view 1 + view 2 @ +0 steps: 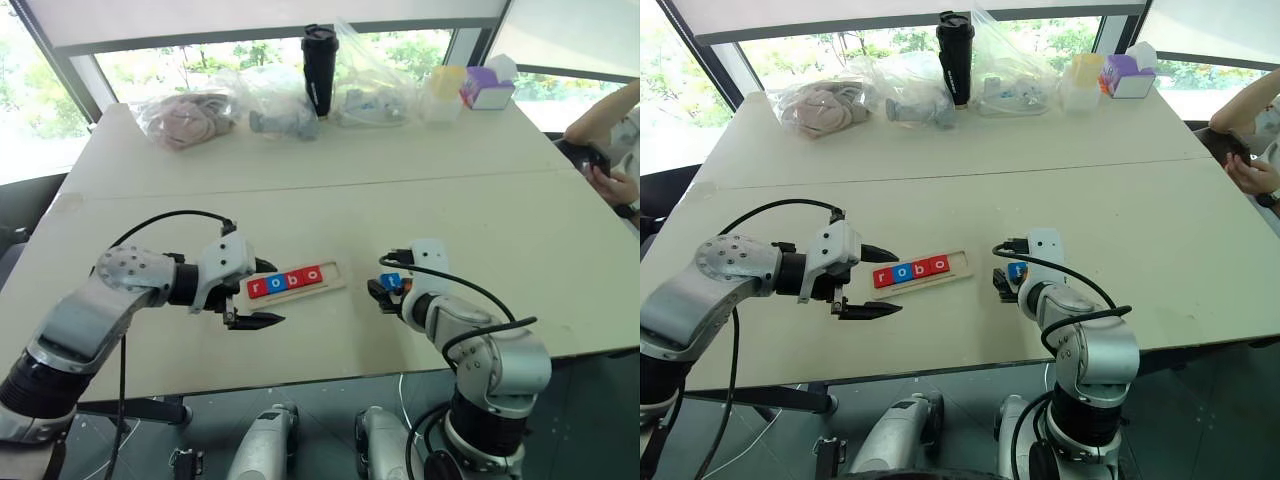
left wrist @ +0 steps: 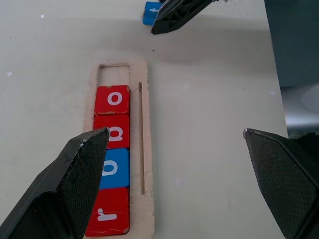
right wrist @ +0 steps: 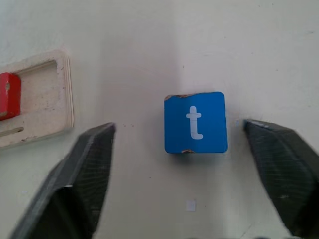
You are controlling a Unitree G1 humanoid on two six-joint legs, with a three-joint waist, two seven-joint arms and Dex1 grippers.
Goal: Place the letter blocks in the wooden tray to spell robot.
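Office or lab room, pale worktables [image 1: 300, 170] by big windows [image 1: 160, 65], seated person [image 1: 610, 140]

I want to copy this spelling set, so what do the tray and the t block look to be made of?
The wooden tray looks like pale, unvarnished plywood: its edge shows stacked layers and its face is matte and scuffed. The blue t block seems to be wood under a smooth blue coat with a white letter, since pale chips show at its corners, though plastic cannot be ruled out.

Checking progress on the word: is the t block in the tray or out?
Out. The blue t block lies flat on the table, apart from the wooden tray, whose last slot is empty.
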